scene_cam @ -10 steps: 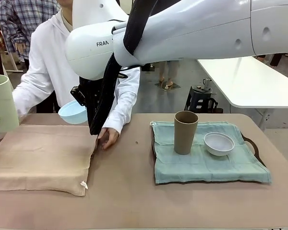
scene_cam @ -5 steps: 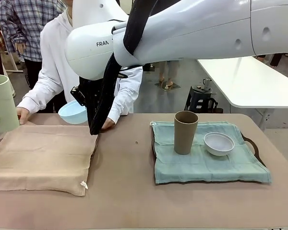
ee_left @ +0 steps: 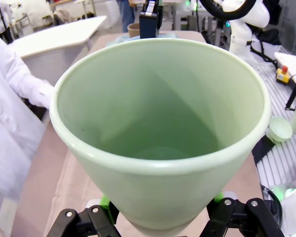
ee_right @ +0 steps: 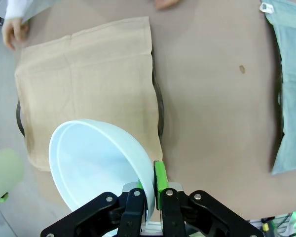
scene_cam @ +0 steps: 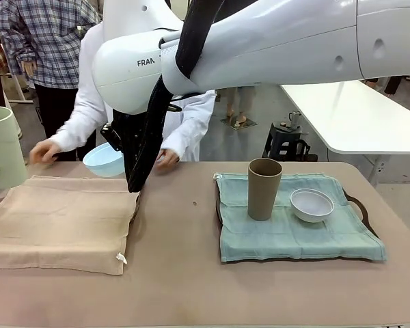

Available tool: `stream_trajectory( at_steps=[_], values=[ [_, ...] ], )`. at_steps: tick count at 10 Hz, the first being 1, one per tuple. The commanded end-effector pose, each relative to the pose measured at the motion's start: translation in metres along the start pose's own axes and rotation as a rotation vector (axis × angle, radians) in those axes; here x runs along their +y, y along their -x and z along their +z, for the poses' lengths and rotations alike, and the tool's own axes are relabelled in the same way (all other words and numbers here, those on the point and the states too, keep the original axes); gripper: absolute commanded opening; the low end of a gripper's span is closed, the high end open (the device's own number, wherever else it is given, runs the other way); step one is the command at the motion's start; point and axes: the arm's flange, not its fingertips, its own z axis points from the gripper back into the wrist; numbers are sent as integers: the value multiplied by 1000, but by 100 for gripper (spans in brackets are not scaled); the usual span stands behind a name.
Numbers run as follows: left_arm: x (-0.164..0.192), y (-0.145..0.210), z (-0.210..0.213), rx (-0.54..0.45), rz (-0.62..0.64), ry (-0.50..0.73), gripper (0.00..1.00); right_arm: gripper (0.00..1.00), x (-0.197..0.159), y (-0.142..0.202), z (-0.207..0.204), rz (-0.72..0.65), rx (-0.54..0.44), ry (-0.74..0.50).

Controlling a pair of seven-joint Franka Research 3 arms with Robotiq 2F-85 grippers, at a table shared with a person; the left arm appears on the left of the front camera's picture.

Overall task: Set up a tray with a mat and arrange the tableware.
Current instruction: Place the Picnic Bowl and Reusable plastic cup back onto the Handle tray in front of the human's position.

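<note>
Left gripper (ee_left: pixel 158 217) clamping the pale green cup (ee_left: pixel 160 133) by its base, holding it upright above the table's left edge, over the tan mat (scene_cam: pixel 58 222). Right gripper (ee_right: pixel 149 190) pinching the rim of the light blue bowl (ee_right: pixel 96 163), hanging over the tan mat's far right corner. Tan-brown cup (scene_cam: pixel 264 188) and white bowl (scene_cam: pixel 311 205) standing side by side, apart, on the teal mat (scene_cam: pixel 294 236) lining the dark tray (scene_cam: pixel 364 209). Person's hands (scene_cam: pixel 44 151) hovering at the tan mat's far edge.

We look down over the right gripper (ee_right: pixel 149 190): its fingers (ee_right: pixel 159 178) pinch the rim of the light blue bowl (ee_right: pixel 98 160), held tilted above a tan mat (ee_right: pixel 86 79) on the tabletop (ee_right: pixel 212 98). A teal mat's (ee_right: pixel 291 89) edge lies at right. A person's hand (ee_right: pixel 14 32) hovers near the tan mat's far corner.
</note>
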Motion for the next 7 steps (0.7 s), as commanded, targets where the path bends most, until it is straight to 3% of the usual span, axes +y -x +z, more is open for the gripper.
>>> stream_trajectory(
  at_steps=[1,5,7],
  values=[
    [-5,-1,3,-5,-17,8,82,6,1,0,-1,10,-17,18],
    [0,0,0,0,0,0,82,7,0,0,0,0,0,0],
    [31,27,-25,-58,-1,19,82,7,13,-24,-48,-8,1,-27]
  ],
)
